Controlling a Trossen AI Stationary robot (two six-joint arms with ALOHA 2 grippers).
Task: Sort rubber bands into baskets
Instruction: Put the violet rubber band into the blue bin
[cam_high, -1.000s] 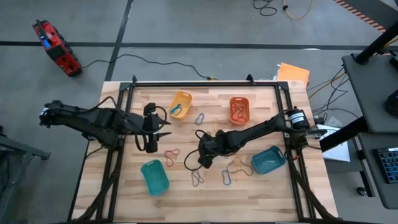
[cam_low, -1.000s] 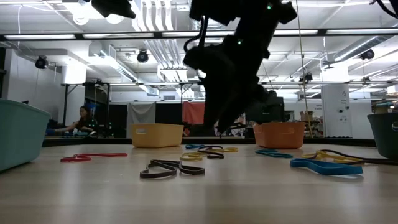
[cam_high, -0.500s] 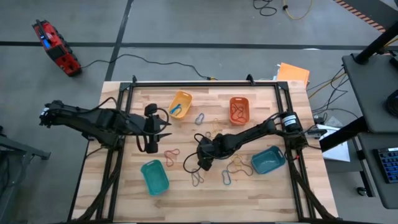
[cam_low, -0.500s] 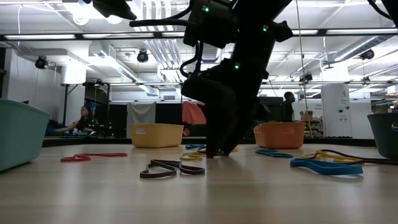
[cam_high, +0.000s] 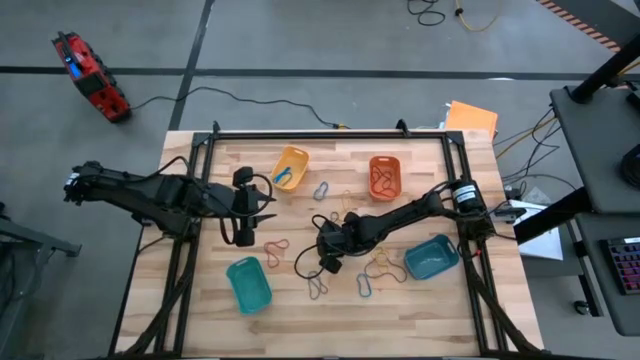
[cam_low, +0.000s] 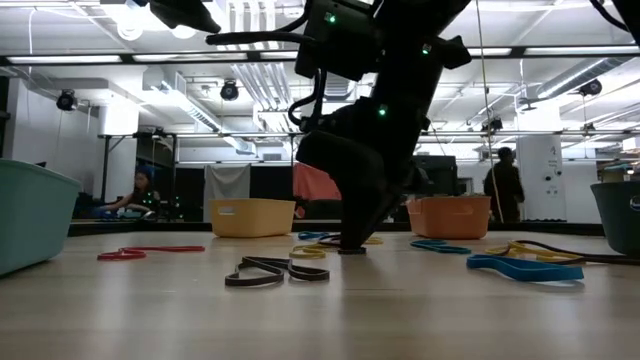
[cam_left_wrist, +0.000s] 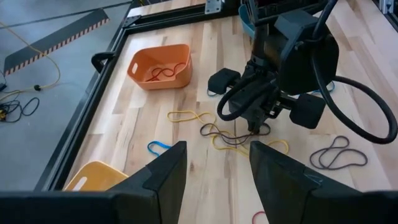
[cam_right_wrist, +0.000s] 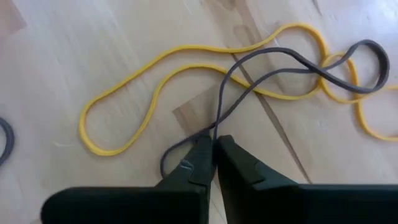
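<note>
Right gripper (cam_right_wrist: 214, 149) pinching a grey band (cam_right_wrist: 280, 65) on the worktop (cam_high: 300, 320).
Its fingers (cam_right_wrist: 239, 163) are pressed together near the orange basket (cam_high: 384, 176); left gripper (cam_left_wrist: 212, 171), fingers spread, hangs beyond.

Both arms are dark throughout: you see matte black housings with rounded joint blocks linked by slim tubular sections. On the right arm (cam_high: 420, 208), note the bright silver-white cylindrical collar near its base at the right edge of the surface. Black cables loop free of the casings; one thick loop arcs past the right arm's wrist block (cam_left_wrist: 303, 56) in the left wrist view. Small green indicator lights glow on the arm's housing in the low view. The left arm (cam_high: 150, 195) carries the same black finish and cable runs. The fingers (cam_right_wrist: 189, 171) of the right claw (cam_right_wrist: 213, 163) are dark, wedge-shaped, tapering to narrow tips.
</note>
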